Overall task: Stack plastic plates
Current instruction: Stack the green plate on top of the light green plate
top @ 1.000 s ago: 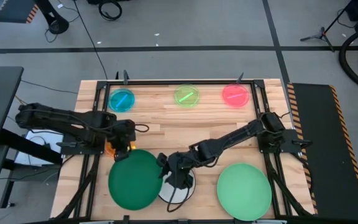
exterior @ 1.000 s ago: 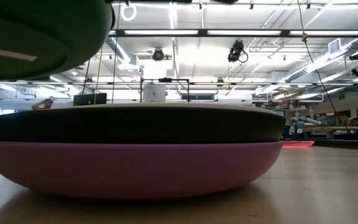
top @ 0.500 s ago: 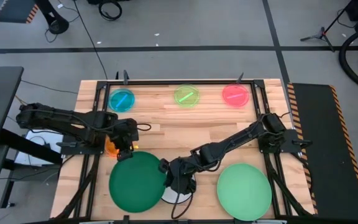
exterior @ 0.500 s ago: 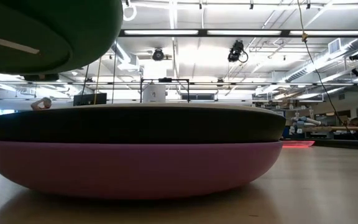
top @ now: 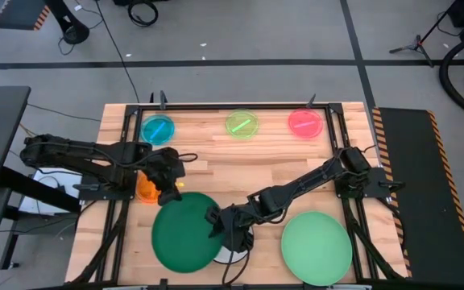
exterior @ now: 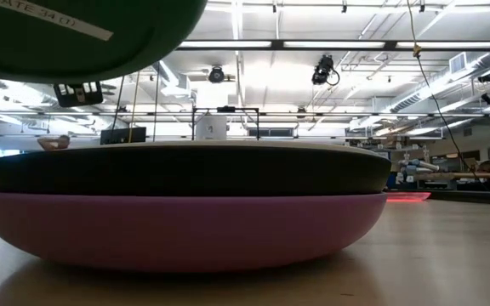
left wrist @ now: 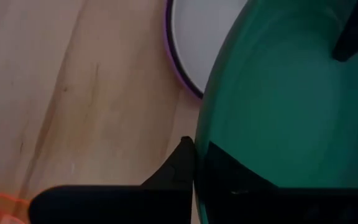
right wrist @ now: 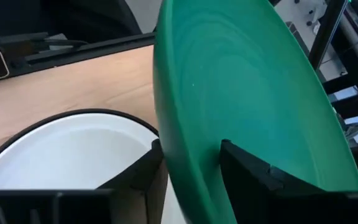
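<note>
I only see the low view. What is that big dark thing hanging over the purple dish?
Observer: A dark green plate, in the air. The left tool is clamped on its rim.
Operator: Is one arm doing all that?
Observer: No, the right tool is at the plate's other rim, above the stack.
Operator: Is anything on the black plate?
Observer: Yes, a white plate lies in the black plate.
</note>
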`<state>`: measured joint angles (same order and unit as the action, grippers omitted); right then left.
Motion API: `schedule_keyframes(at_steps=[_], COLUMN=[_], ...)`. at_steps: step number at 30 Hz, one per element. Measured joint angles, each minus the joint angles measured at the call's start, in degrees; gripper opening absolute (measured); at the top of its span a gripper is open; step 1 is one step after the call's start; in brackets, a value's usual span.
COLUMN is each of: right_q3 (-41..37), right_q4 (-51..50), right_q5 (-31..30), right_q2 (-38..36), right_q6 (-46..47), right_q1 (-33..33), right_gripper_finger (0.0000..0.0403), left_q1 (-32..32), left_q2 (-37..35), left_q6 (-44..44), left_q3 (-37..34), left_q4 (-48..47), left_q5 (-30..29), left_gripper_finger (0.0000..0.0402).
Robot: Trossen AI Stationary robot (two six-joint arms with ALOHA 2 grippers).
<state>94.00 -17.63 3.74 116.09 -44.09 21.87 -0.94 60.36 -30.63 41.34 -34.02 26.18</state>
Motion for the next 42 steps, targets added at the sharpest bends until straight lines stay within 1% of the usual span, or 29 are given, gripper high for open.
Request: schedule_keyframes(at_steps=[4,13,16,18,20,25,29,31,33,35,38,40,42], right_q3=[0.0,0.1,0.2,0.2,0.0,-0.1,0.0,0.4,1.4,3.4,7.1,9.9,12.5], right_q4=[0.1,2.7,3.7,3.0,1.0,-0.9,-2.5,-4.8,-8.4,-15.0,-26.9,-34.3,-39.5], right_q5=[0.1,0.1,-0.2,0.0,-0.3,-2.0,-5.6,-7.7,-11.8,-18.1,-26.9,-29.8,-32.1], right_q2=[0.0,-0.1,-0.1,-0.1,-0.1,0.1,0.0,0.0,-0.1,-0.2,-0.2,-0.2,-0.3], right_q6=[0.0,-1.1,-1.4,-1.3,1.6,1.9,2.8,4.0,6.3,9.4,15.7,20.9,25.9], right_q1=[0.0,0.7,1.3,1.7,2.0,1.7,1.9,2.2,2.8,3.9,6.1,7.9,9.5], right_gripper_finger=[0.0139,0.0077,0.0064,0.0062,0.0059,0.0048,0.0045,0.0045,0.0045,0.0045,0.0045,0.0045,0.0045], left_q1=[0.0,0.0,-0.8,-1.5,-2.5,-3.6,-3.6,-3.7,-4.4,-5.8,-9.0,-11.5,-14.4], left_q2=[0.0,0.0,0.0,0.0,0.0,-0.6,-1.5,-2.2,-3.1,-4.5,-7.2,-9.2,-10.9], left_q6=[0.1,1.4,1.6,2.1,2.7,2.8,2.9,3.3,4.0,4.7,5.0,4.5,3.5], left_q3=[0.0,0.0,0.0,0.0,0.0,0.5,4.5,7.6,11.1,14.4,17.0,17.4,17.4], left_q4=[0.8,0.7,1.1,0.6,0.6,0.1,-3.1,-6.1,-8.5,-10.0,-10.4,-10.2,-10.5], left_q5=[0.3,0.4,0.5,0.5,1.6,3.7,3.5,3.4,2.4,-0.4,-5.2,-8.6,-13.0], left_gripper_finger=[0.0018,0.0018,0.0026,0.0041,0.0063,0.0132,0.0183,0.0199,0.0205,0.0207,0.0205,0.0201,0.0197])
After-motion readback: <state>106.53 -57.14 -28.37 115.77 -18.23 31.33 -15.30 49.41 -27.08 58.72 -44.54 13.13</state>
